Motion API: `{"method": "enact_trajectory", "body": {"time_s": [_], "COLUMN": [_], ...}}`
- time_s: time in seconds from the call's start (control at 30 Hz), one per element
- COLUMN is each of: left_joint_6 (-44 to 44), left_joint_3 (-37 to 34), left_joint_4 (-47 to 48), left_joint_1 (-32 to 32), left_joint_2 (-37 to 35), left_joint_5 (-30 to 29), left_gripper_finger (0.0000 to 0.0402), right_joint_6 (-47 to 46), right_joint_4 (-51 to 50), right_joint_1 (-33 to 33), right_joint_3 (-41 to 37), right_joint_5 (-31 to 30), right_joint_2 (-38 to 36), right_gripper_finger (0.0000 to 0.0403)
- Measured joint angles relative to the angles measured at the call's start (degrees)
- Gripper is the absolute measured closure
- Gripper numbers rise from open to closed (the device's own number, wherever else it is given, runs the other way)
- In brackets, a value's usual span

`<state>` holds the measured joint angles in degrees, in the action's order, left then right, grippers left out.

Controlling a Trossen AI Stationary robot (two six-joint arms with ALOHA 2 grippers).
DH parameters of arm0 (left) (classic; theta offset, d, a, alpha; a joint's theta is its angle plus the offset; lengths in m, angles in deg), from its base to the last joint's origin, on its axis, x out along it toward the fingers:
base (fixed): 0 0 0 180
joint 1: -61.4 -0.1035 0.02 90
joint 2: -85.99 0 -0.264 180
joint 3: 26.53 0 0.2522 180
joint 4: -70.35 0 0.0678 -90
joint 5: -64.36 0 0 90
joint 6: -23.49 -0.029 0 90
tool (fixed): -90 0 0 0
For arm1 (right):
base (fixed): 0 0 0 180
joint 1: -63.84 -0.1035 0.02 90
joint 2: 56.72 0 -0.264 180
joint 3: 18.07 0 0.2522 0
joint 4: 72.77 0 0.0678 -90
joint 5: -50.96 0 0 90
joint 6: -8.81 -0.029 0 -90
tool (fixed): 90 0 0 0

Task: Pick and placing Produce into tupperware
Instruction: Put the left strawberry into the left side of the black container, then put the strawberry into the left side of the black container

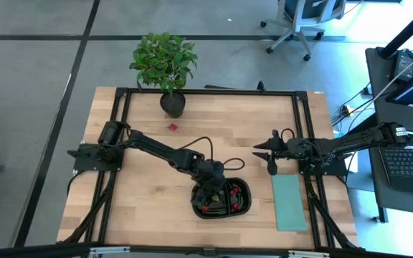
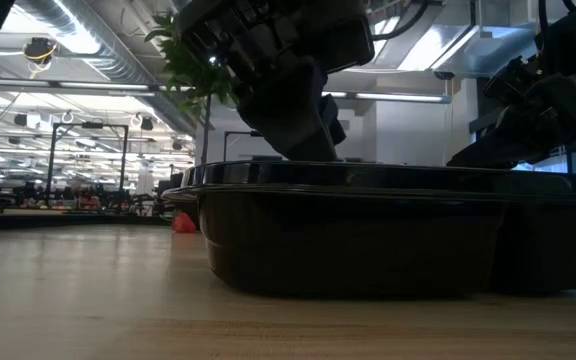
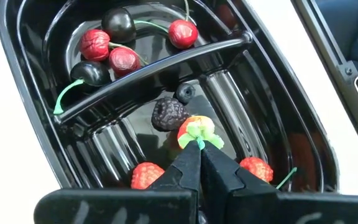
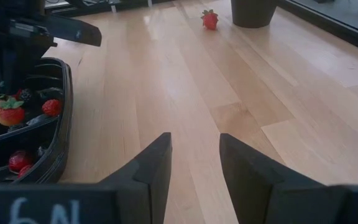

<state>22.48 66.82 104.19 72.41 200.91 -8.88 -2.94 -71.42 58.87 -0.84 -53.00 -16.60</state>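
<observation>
The black two-compartment tupperware (image 1: 247, 195) sits at the table's near middle. One compartment holds red and dark cherries (image 3: 123, 59). The other holds red berries (image 3: 146, 174), a blackberry (image 3: 169, 114) and a blueberry. My left gripper (image 3: 199, 151) reaches down into this second compartment, shut on a strawberry (image 3: 196, 129). My right gripper (image 4: 194, 163) hovers open over bare wood at the table's right. Another strawberry (image 1: 172, 127) lies on the table near the plant pot. My left gripper pinches the strawberry's green leafy top (image 3: 199, 134) between the free ends of its two fingers (image 3: 182, 169). The fingers slant down from the table's left side. The red fruit hangs below them inside the compartment (image 4: 9, 113); whether it touches the floor I cannot tell.
A leafy potted plant (image 1: 165, 63) stands at the far edge. A flat pale teal rectangle (image 1: 290, 202) lies right of the tupperware. Black rails (image 1: 120, 129) frame the tabletop. Open wood stretches between the loose strawberry and the tupperware.
</observation>
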Motion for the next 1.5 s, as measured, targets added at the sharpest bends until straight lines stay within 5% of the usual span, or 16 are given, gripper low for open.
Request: {"method": "enact_trajectory", "body": {"time_s": [0.5,1.0,1.3,1.5], "left_joint_6": [-1.6,2.4,3.7,5.5], "left_joint_3": [0.1,0.2,10.0,14.8], "left_joint_4": [0.3,2.2,29.0,43.8], "left_joint_1": [0.3,0.3,0.3,-0.6], "left_joint_2": [-1.1,-1.6,-2.9,-5.3], "left_joint_5": [-1.8,-2.2,-4.0,-20.5], "left_gripper_finger": [0.0397,0.0271,0.0265,0.0265], "right_joint_6": [0.0,0.0,0.0,0.1], "right_joint_4": [0.0,0.0,-0.3,-0.5], "right_joint_1": [0.0,0.0,0.0,0.0], "right_joint_3": [0.0,0.0,0.0,0.0], "right_joint_5": [0.0,0.0,0.0,0.0], "right_joint_2": [0.0,0.0,0.0,0.0], "right_gripper_finger": [0.0265,0.0265,0.0265,0.0265]}}
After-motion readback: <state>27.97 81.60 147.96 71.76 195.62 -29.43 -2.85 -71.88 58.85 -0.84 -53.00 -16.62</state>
